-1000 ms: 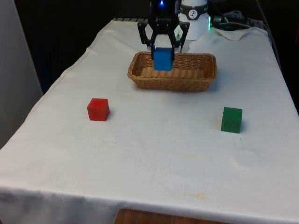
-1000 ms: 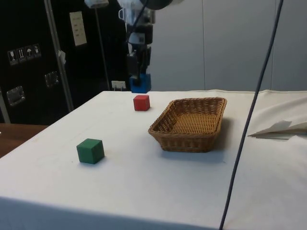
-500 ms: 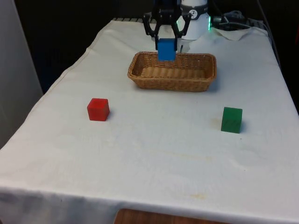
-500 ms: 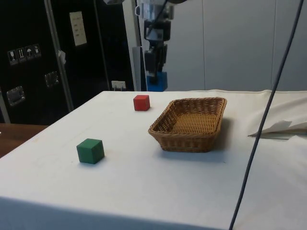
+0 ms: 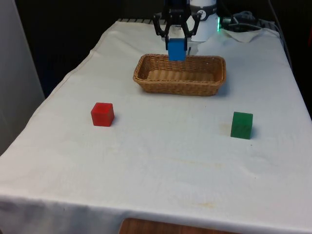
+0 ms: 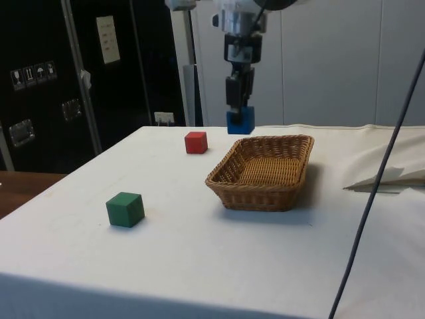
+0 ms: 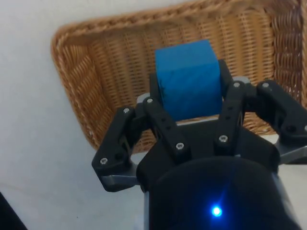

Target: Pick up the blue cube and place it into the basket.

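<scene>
I had the gripper (image 7: pixel 189 103) clamped on the blue cube (image 5: pixel 176 49), carried above the wicker basket (image 5: pixel 146 83); next I judged a short descent, then release.

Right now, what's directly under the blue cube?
The wicker basket: the gripper holds the blue cube above its woven floor. The cube covers the patch of floor straight beneath it.

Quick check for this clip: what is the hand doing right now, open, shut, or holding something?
Hand: shut on the blue cube, held in the air above the basket.
</scene>
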Robot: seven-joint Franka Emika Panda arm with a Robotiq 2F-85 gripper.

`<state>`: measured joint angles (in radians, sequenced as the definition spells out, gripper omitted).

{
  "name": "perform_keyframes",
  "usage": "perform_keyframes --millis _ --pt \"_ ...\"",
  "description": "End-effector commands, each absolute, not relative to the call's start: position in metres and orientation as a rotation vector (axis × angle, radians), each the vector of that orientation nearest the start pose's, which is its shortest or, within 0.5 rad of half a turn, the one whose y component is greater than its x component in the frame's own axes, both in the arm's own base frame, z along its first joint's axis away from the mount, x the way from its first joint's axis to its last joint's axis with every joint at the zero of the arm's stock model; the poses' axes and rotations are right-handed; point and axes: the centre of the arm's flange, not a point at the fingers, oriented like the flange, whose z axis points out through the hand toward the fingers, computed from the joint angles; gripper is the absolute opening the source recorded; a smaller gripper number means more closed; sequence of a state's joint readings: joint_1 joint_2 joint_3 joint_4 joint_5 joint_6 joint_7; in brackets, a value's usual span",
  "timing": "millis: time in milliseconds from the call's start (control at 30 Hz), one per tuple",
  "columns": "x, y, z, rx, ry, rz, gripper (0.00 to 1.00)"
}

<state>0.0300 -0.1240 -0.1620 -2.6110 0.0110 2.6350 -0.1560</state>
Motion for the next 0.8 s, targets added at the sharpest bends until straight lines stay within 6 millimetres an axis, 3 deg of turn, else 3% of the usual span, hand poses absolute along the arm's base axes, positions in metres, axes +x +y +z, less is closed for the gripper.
perform_keyframes --millis 0,500,767 --pt "0.433 -0.059 0.305 -3.131 -0.027 -0.246 0.0" --pt "0.395 -0.057 0.263 -3.138 -0.054 -0.241 0.0" --pt "0.388 -0.057 0.243 -3.147 -0.065 -0.241 0.0"
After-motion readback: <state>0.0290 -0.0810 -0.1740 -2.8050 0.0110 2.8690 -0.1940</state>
